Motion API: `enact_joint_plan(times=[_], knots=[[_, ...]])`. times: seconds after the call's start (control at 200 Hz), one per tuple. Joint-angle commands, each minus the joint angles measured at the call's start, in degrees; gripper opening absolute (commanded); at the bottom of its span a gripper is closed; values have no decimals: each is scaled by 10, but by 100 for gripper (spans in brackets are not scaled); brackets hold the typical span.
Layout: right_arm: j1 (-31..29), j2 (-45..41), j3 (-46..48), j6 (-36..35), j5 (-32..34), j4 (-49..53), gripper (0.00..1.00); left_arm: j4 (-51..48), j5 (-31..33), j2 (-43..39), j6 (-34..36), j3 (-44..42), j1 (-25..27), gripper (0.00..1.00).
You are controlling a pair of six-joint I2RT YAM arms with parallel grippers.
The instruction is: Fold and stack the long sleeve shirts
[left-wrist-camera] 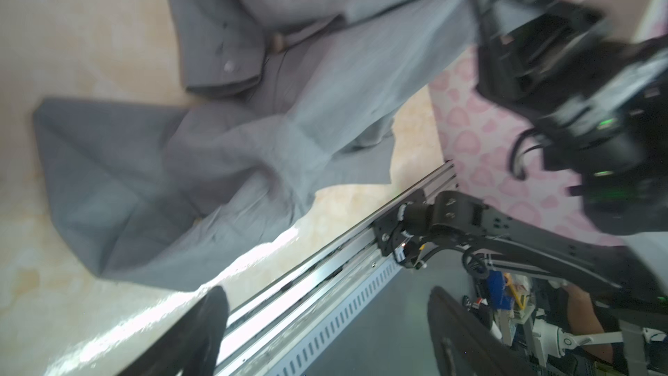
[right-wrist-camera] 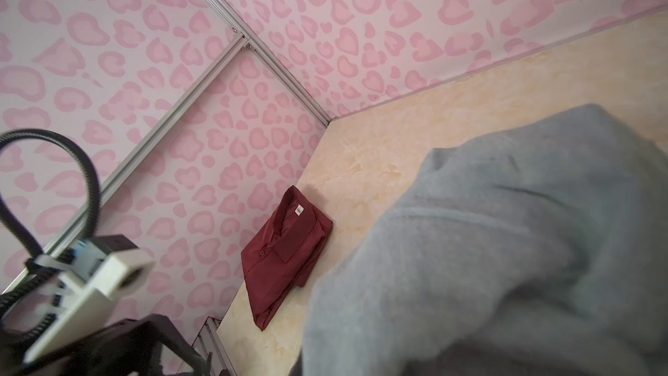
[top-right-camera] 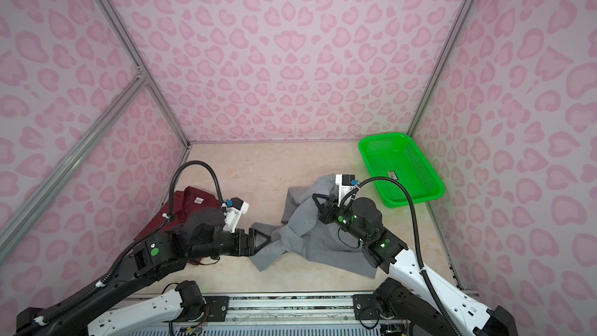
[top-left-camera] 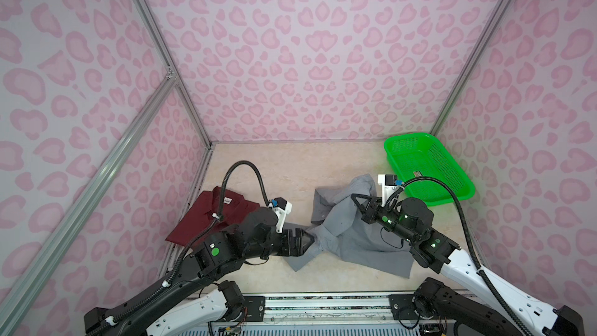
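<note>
**Right gripper on the grey shirt, left gripper wide beside it**

From my station, the grey shirt (top-left-camera: 339,221) lies crumpled on the table (top-left-camera: 290,169), right of centre in both top views. One loose end trails toward the near edge. My right gripper (top-left-camera: 355,196) sits over the shirt's far part with its fingers pressed together, and the cloth rises in a bunch to meet them. In the right wrist view the same grey cloth (right-wrist-camera: 506,247) fills the foreground and hides the tips, so I read this as a pinch on the shirt. My left gripper (top-left-camera: 310,237) is raised at the shirt's left edge. Its fingers (left-wrist-camera: 206,323) are spread wide with nothing between them, and I cannot tell whether they touch the cloth. The maroon shirt (top-left-camera: 193,221) rests folded by the left wall, neck label up, well apart from the grey one and partly under my left arm. The green basket (top-left-camera: 416,160) stands in the far right corner, just beyond the right gripper.
</note>
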State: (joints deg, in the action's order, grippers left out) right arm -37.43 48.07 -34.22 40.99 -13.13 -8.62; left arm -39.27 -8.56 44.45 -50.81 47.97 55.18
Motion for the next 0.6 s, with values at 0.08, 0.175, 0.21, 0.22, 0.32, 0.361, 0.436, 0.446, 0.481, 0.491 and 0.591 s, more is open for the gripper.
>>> enact_joint_plan(times=[0.08,0.175,0.21,0.22,0.32,0.361,0.436,0.446,0.481,0.491,0.591], knots=[[2,-6,1,5,-29,-22,0,114,50,-1,-67,-103,60,99],[2,-8,-1,6,-33,-24,0,119,66,43,-63,-112,71,100],[1,-11,-1,7,-35,-26,0,120,76,58,-61,-115,75,100],[1,-11,-1,7,-36,-26,0,119,78,61,-61,-116,74,100],[1,-21,-4,8,-40,-19,0,130,96,89,-63,-125,75,99],[1,-27,-5,8,-41,-15,0,134,102,98,-64,-128,75,97],[1,-40,-6,10,-43,-11,0,142,110,114,-66,-132,75,94],[1,-41,-6,10,-43,-10,0,144,111,116,-67,-133,75,92],[1,-44,-7,10,-46,-6,0,147,114,122,-67,-134,76,88],[1,-45,-8,10,-47,-6,0,149,114,124,-66,-134,76,86],[1,-51,-9,11,-59,0,0,154,122,135,-63,-131,75,69]])
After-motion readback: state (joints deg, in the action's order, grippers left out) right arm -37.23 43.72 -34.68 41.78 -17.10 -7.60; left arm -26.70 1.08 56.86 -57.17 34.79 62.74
